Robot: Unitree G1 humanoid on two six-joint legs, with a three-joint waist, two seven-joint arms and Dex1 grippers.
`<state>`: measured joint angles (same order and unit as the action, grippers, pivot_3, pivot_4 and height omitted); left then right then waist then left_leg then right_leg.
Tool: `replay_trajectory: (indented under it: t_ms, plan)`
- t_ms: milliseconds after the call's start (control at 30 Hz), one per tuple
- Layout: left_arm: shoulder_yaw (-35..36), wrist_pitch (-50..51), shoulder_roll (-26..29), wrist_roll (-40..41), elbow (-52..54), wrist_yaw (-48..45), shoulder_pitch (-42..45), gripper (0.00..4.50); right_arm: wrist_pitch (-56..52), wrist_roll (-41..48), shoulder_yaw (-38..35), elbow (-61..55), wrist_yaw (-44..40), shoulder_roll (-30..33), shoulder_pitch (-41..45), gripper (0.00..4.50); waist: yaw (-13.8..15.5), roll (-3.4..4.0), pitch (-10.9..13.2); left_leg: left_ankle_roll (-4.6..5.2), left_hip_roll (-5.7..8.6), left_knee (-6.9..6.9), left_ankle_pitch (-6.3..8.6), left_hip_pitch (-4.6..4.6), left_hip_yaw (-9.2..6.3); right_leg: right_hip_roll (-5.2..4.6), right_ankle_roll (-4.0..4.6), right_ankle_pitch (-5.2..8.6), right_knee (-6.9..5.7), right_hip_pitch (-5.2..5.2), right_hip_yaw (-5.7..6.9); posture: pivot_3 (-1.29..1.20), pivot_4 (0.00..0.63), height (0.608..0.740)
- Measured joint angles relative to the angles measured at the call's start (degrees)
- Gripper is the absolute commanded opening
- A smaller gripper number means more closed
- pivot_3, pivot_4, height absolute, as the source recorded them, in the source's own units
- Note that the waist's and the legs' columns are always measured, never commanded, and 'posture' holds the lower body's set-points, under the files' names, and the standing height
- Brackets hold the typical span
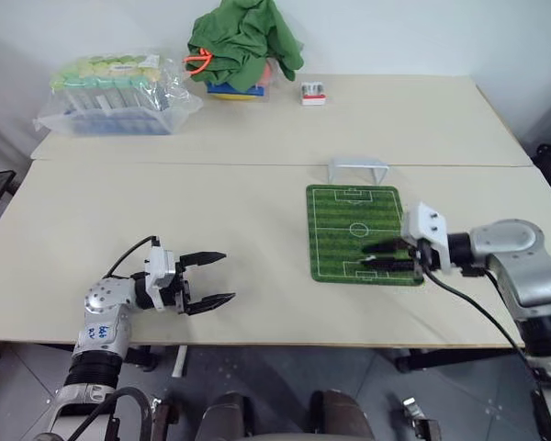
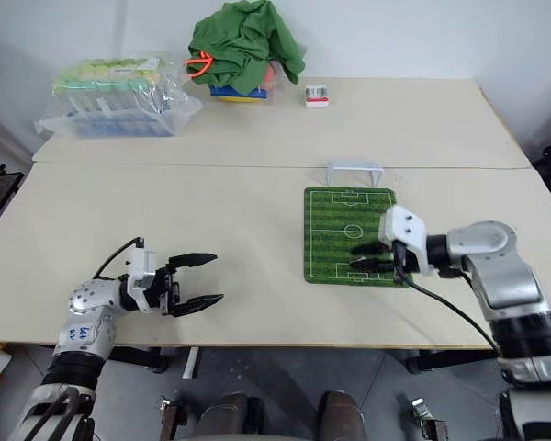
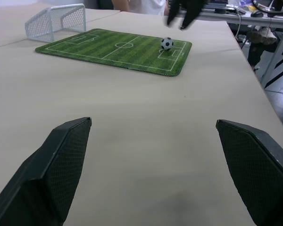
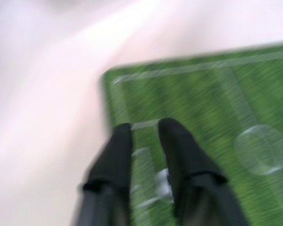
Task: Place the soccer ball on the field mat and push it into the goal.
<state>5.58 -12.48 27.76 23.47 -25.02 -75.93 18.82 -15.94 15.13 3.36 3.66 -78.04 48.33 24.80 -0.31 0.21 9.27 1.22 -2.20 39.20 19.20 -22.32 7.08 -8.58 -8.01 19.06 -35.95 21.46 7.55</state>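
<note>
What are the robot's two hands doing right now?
Left gripper: open, holding nothing.
Right gripper: shut, holding nothing; the soccer ball sits on the field mat.

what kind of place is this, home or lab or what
Probably a lab or office workroom, not a home: two plain beige tables pushed together against a bare white wall, a bagged pack of bottles stored at the back, and another desk with cables behind the field mat.

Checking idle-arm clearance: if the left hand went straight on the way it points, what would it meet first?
Bare table first, it seems. The open left hand points toward the field mat, where the soccer ball sits near its close end; the mat's edge would likely come next, though depth is uncertain.
</note>
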Motion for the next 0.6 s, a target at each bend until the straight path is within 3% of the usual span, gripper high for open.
replay_trajectory:
  t_ms: [167,367,600]
  plan:
    - [0.01,0.11,0.07,0.00,-0.08,-0.47,0.17,4.50,6.63,-0.85,0.88,3.51,-3.66,1.53,-1.04,0.04,-0.09,-0.02,0.01,0.00,-0.03,0.01,0.00,0.05,0.07,0.01,0.00,0.00,-0.01,0.00,-0.03,0.00,0.150,0.740]
    - [0.06,0.79,0.48,0.01,-0.04,-0.54,0.72,4.50,11.10,-4.06,3.10,14.47,-1.68,-3.89,5.52,0.04,-0.34,-0.05,0.03,0.00,-0.03,0.02,0.00,0.04,0.06,0.01,0.00,0.00,-0.04,0.01,-0.02,0.00,0.150,0.740]
    - [0.30,0.95,2.24,-0.02,-0.30,-0.55,1.90,4.50,19.76,-10.18,3.13,35.85,8.86,-9.45,19.32,0.04,-1.00,0.02,0.12,-0.01,-0.03,0.02,-0.01,0.01,0.00,0.00,0.00,0.00,-0.06,0.02,0.01,0.00,0.150,0.740]
